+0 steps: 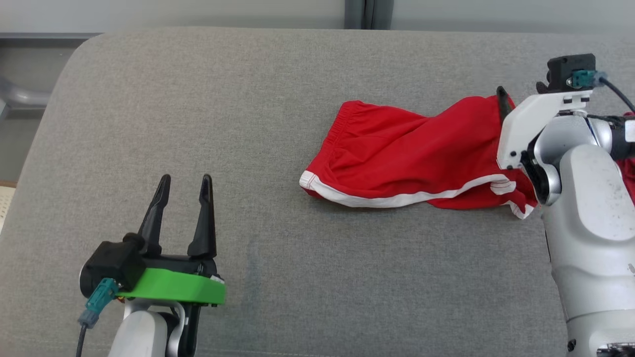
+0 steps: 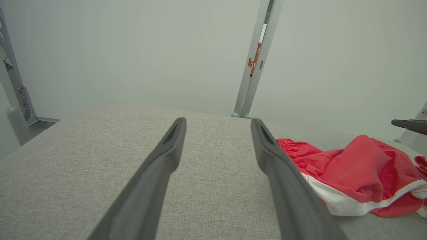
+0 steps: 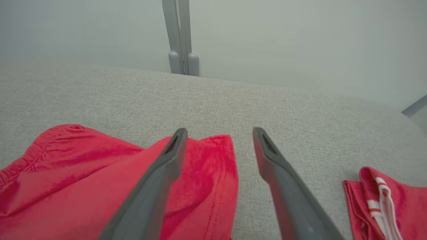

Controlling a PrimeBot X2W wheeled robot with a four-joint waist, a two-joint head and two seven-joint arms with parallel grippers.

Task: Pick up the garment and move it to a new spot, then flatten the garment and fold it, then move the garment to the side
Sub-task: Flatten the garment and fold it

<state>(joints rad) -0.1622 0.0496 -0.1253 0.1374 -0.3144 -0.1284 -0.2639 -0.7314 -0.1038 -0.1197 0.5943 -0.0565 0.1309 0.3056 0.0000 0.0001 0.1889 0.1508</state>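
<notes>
Garment [image 1: 392,158] — red, white-trimmed

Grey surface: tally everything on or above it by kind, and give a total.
Red garments with white trim: 2, the spread garment and a smaller red bundle beside it; whether they join is hidden.
Grippers: 2, the left gripper and right gripper, both open.
Total: 4

Support: grey fabric cushion [image 1: 198,99], far-left corner rounded.
Item 1: red garment [image 1: 397,158], white-trimmed, rumpled, toward right edge.
Item 2: red cloth [image 3: 393,206], white-striped, nearer right edge.
</notes>
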